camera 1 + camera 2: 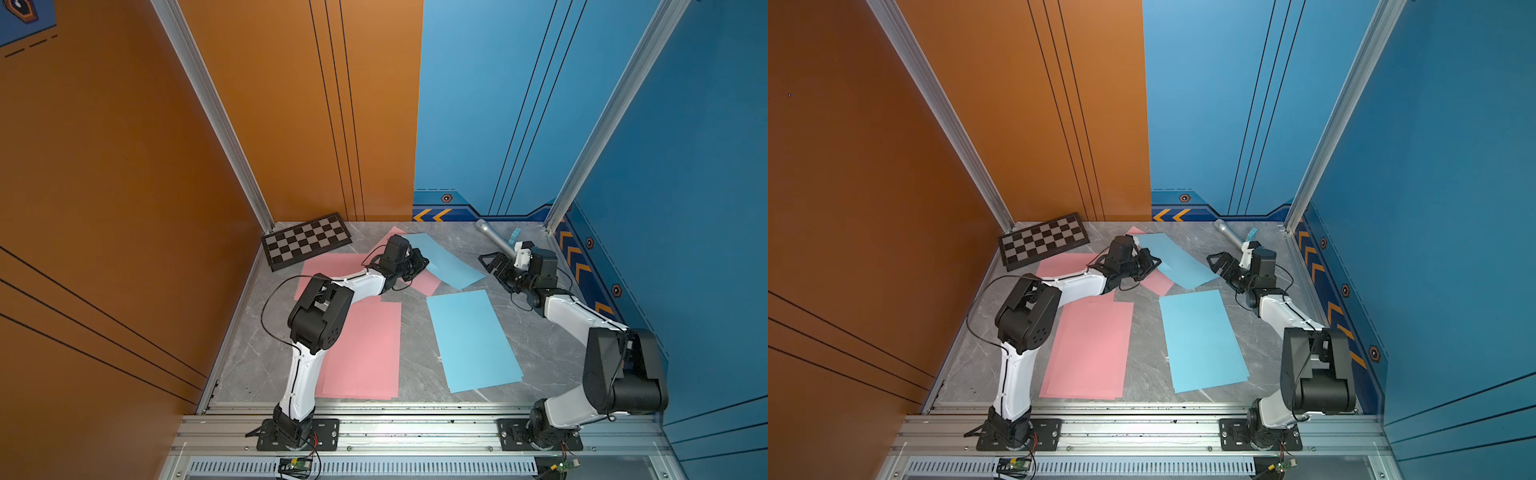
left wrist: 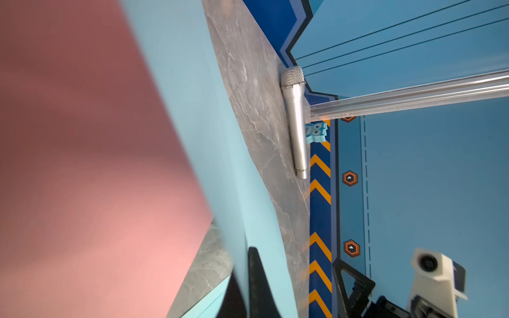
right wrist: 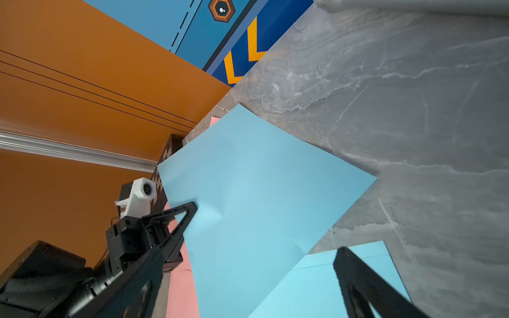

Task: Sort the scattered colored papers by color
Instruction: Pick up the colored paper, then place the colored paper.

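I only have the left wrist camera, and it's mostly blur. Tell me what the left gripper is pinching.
Observer: The left gripper is shut on one edge of the far light blue sheet, which dents there; the right wrist view shows it clearly.
Operator: Now give me the right gripper.
Observer: The right gripper stands wide open at that sheet's opposite corner, gripping nothing.
Operator: Report the piles.
Observer: A light blue pile lies flat on the robot's right and a pink pile on its left, both nearer the robot than the held sheet.
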Robot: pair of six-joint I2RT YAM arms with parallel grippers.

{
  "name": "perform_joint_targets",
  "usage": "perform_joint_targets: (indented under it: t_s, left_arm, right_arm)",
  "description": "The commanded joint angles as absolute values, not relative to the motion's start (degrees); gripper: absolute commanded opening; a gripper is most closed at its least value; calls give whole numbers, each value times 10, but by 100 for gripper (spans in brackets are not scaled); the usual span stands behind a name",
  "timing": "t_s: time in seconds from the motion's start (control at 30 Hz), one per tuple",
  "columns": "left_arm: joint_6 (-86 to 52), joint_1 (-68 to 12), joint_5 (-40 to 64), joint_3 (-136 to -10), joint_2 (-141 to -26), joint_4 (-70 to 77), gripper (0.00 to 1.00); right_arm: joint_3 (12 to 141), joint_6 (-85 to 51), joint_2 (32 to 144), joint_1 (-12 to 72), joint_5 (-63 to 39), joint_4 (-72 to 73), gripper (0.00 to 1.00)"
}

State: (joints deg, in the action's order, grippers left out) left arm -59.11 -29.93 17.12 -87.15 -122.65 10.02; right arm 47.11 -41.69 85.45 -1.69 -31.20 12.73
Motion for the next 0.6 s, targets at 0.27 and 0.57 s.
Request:
perform_joint_targets:
  t_s: [0.27, 0.57]
  left_arm:
    - [-292, -312, 105, -1014, -1145, -244, 0]
    - [-98, -376, 123, -1061, -1086, -350, 0]
  right_arm:
    - [418, -379, 747, -27, -300, 64, 100]
    - [400, -376, 715, -50, -309, 45, 100]
